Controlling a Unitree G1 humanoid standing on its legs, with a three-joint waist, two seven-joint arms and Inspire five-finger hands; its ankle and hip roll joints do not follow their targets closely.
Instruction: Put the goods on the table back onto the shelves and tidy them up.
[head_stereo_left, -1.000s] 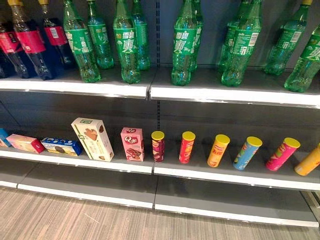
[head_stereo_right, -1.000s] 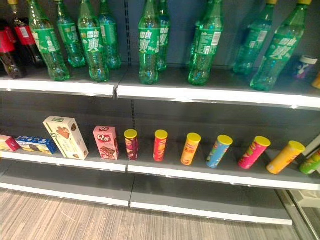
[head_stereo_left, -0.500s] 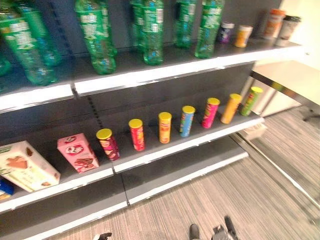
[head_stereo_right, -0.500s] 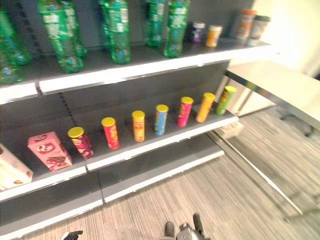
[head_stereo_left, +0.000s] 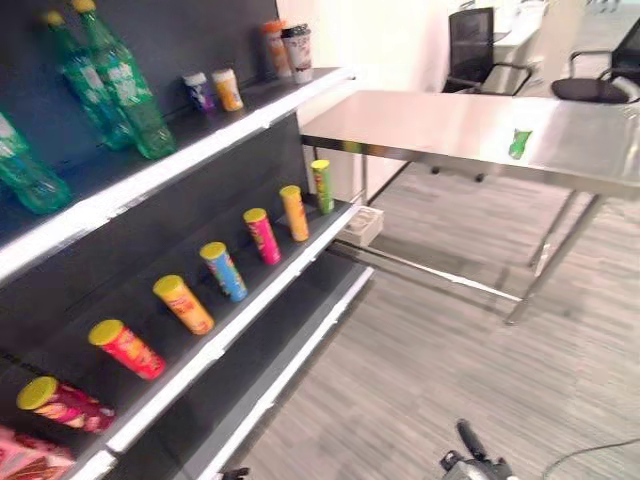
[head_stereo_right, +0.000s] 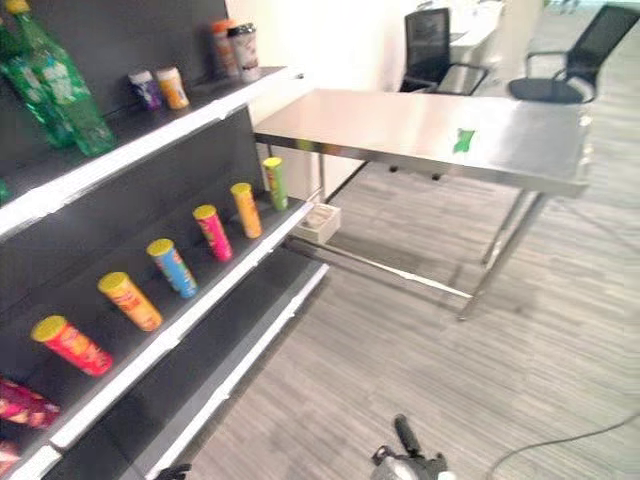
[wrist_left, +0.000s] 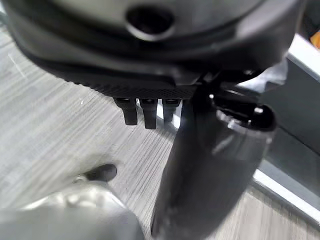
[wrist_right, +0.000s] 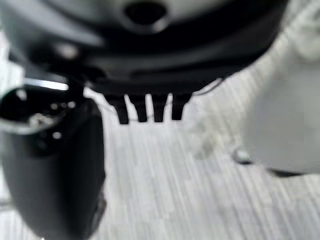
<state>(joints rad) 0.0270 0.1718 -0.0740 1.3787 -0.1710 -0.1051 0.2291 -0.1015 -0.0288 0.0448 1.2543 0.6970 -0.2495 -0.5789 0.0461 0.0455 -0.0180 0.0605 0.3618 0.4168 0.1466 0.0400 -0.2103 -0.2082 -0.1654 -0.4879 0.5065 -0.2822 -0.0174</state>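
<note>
Apparently the only item on the desk (head_stereo_left: 470, 130) is a small green pack (head_stereo_left: 519, 142), well apart from the shelves (head_stereo_left: 215, 150). It looks light and crushable, so take it gently by its sides. Left hand (wrist_left: 145, 107) and right hand (wrist_right: 147, 107) hang released, holding nothing.

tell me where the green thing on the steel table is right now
The small green item sits alone on the steel table, toward its far right end in the eye views, near the black office chairs and well apart from the shelves.

No legible text, label print on green bottles (head_stereo_left: 128, 88) too blurred, chip tubes (head_stereo_left: 262, 234) unreadable, green item (head_stereo_left: 519, 143) on table (head_stereo_left: 450, 125) unmarked
</note>
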